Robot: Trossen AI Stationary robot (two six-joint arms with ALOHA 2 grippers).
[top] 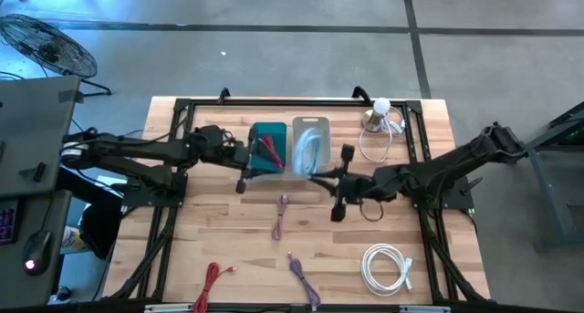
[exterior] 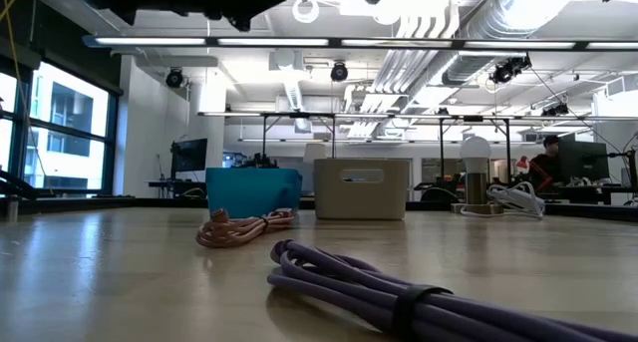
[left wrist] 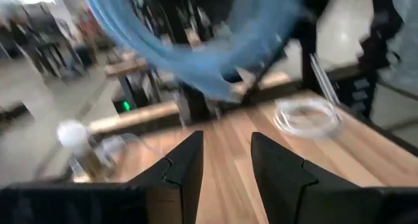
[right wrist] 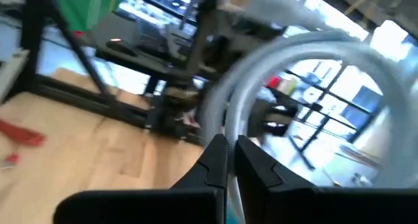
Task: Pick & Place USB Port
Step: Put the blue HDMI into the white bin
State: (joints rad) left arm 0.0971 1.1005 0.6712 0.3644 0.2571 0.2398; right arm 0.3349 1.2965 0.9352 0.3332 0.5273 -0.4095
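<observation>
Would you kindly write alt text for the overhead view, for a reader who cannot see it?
Seen from above, two dark robot arms meet over a teal bin and a clear bin at the far side of a wooden table. The left gripper is at the teal bin, the right gripper by the clear one. Coiled cables lie nearer: pink, red, purple, white.

Left arm stretched in from the left side, left gripper [top: 248, 158] at mid-table, fingers [left wrist: 186, 165] parted (nothing between them). Right arm reaching in from the right, elbow bent, right gripper [top: 321, 178] near centre, fingers [right wrist: 215, 160] pinched onto a pale cable loop
</observation>
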